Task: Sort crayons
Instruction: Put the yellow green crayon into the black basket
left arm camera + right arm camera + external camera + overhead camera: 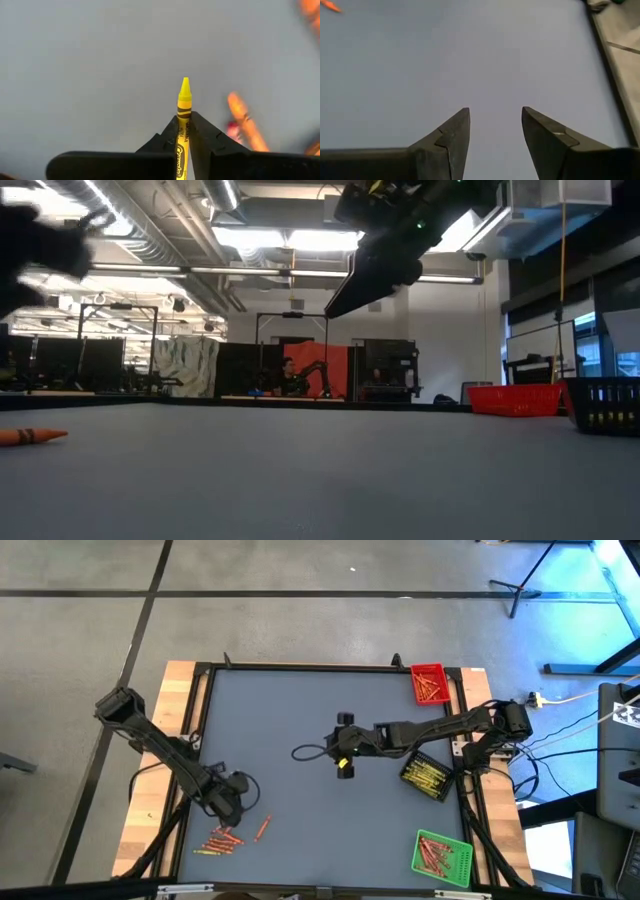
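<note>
The left gripper's (184, 131) fingers (165, 137) are closed tight on a yellow crayon (183, 107), whose pointed tip sticks out past them over bare grey table (300, 720). Just beside those fingers, a blurred orange crayon (246, 124) is seen lying flat. From above, the left gripper is placed near the table's front left corner, just beside a small heap of loose crayons (222, 839), with one orange crayon (263, 828) lying slightly apart.

The right gripper's (495, 131) fingers are held apart with nothing between them, above the middle of the table, where wide open surface is left on every side.

Only the overhead view shows the three trays along the right edge: red tray (430, 683) at the far corner, black tray (428, 776) midway, green tray (442, 858) at the near corner. The table-level view alone shows a person (287, 378) seated far behind.
</note>
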You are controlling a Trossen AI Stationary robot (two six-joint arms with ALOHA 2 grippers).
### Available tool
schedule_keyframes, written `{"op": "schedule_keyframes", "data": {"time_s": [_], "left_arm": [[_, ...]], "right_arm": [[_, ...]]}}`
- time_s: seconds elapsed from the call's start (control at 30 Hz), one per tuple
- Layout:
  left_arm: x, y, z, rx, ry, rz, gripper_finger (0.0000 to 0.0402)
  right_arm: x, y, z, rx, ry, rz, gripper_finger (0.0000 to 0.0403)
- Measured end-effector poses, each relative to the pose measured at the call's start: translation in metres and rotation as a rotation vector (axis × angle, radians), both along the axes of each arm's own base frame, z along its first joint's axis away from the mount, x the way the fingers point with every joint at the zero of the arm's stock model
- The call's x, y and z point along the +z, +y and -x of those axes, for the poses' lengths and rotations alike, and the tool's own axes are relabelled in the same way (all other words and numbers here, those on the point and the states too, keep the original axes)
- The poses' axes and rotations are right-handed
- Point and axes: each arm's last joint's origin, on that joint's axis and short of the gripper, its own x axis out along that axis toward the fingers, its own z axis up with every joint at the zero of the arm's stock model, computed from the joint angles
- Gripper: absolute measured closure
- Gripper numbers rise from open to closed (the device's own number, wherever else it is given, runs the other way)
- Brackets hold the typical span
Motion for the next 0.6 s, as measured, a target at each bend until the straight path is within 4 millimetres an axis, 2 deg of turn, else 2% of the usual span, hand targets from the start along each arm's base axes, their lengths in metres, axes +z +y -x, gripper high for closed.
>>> {"op": "schedule_keyframes", "data": {"time_s": [0.17,0.3,0.6], "left_arm": [[0.031,0.001,-0.025,-0.14,-0.181,-0.15,0.039],[0.048,0.005,-0.041,-0.234,-0.327,-0.35,0.039],[0.052,0.019,-0.078,-0.37,-0.58,-0.534,0.039]], "right_arm": [[-0.002,0.003,0.0,0.067,-0.006,-0.06,0.0224],[-0.009,0.003,0.002,0.081,-0.011,-0.069,0.0224],[-0.017,0.003,0.002,0.106,-0.13,-0.062,0.0224]]}}
